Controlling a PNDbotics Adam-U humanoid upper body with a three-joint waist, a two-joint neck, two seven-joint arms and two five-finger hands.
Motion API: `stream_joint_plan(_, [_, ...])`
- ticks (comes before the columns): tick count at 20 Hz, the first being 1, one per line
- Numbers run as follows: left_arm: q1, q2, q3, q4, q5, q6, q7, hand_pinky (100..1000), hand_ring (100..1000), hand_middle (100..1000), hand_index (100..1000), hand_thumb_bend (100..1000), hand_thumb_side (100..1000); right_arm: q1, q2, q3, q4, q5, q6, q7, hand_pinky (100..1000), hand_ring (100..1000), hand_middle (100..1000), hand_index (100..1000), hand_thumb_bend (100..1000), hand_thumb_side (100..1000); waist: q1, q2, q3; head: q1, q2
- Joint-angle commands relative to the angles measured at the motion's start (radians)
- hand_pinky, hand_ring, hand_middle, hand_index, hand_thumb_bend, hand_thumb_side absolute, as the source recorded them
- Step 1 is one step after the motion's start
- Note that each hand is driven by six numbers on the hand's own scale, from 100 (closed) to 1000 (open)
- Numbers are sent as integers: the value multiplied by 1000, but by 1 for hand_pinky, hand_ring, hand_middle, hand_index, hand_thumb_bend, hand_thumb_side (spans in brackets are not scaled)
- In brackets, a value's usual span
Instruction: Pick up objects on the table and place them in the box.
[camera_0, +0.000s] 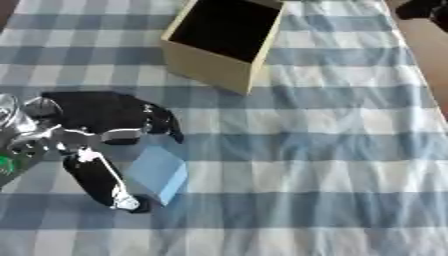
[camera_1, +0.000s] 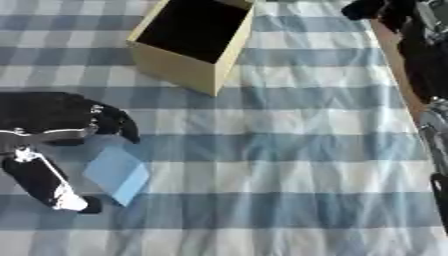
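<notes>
Where the blue-and-white checked cloth (camera_0: 332, 150) covers the table, an open-topped tan box (camera_0: 219, 42) stands at the far middle, its inside dark. The left hand (camera_0: 101, 122) is near the left edge, thumb and fingers spread apart around a light blue block (camera_0: 157, 172) lying on the cloth, well apart from the box. Only the right eye view shows the right arm along the right edge, but both views show a dark hand (camera_1: 372, 9) at the top right; whether its fingers are apart I cannot tell.

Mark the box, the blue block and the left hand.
box (camera_0: 213, 70): left eye view, tan front wall.
blue block (camera_0: 155, 169): left eye view, top face.
left hand (camera_0: 101, 111): left eye view, black back of the hand.
</notes>
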Motion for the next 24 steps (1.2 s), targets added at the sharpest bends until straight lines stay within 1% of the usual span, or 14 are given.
stream_joint_plan(1, [-5,6,8,-13,-11,15,-1,724,857,861,892,459,258,-7,-12,-14,-19,-9,0,-4,723,669,672,802,100,1000,0,-16,0,2,-12])
stream_joint_plan(8, [3,3,4,-6,-38,31,-25,728,862,860,891,463,248,-4,-10,-16,-19,-12,-2,-8,723,668,672,802,100,1000,-2,-12,-5,4,-16])
stream_joint_plan(10, [4,-1,0,4,-50,29,-29,718,853,838,872,455,252,-4,-9,-17,-19,-13,-2,-8,723,668,672,802,100,1000,-2,-12,-6,4,-16])
stream_joint_plan(15, [6,-4,-4,18,-60,20,-26,718,853,838,872,455,252,-4,-10,-17,-18,-13,-3,-8,723,668,672,802,100,1000,-3,-11,-7,4,-16])
stream_joint_plan(16, [7,-6,-2,22,-62,22,-24,597,746,680,751,399,244,-3,-9,-18,-18,-13,-3,-8,723,669,673,802,100,1000,-3,-11,-7,3,-17])
stream_joint_plan(17, [9,-9,0,30,-67,25,-19,597,746,680,751,399,244,-2,-8,-19,-18,-13,-3,-9,723,669,673,802,100,1000,-3,-11,-7,4,-19])
stream_joint_plan(18, [11,-11,2,39,-72,27,-13,562,713,640,717,383,234,-2,-8,-20,-18,-13,-3,-9,723,669,673,802,100,1000,-2,-11,-8,3,-20])
stream_joint_plan(19, [12,-12,2,47,-79,26,-6,544,696,623,700,374,224,-1,-7,-20,-18,-13,-3,-9,723,669,673,802,100,1000,-2,-11,-8,3,-21])
stream_joint_plan(20, [14,-13,2,55,-85,24,1,504,657,591,666,347,204,-1,-7,-20,-18,-13,-3,-9,723,669,673,802,100,1000,-2,-11,-8,3,-22])
stream_joint_plan(22, [16,-16,3,69,-91,20,15,463,622,569,642,320,185,0,-5,-22,-18,-13,-2,-10,723,669,673,802,100,1000,-1,-11,-8,3,-23])
stream_joint_plan(23, [17,-16,4,71,-94,18,24,462,617,565,637,312,177,1,-5,-22,-18,-13,-2,-10,723,669,673,802,100,1000,-2,-11,-9,2,-23])
stream_joint_plan(24, [17,-17,7,69,-96,15,34,444,603,557,626,271,150,2,-6,-23,-18,-12,-2,-10,723,669,673,802,100,1000,-2,-12,-8,2,-23])
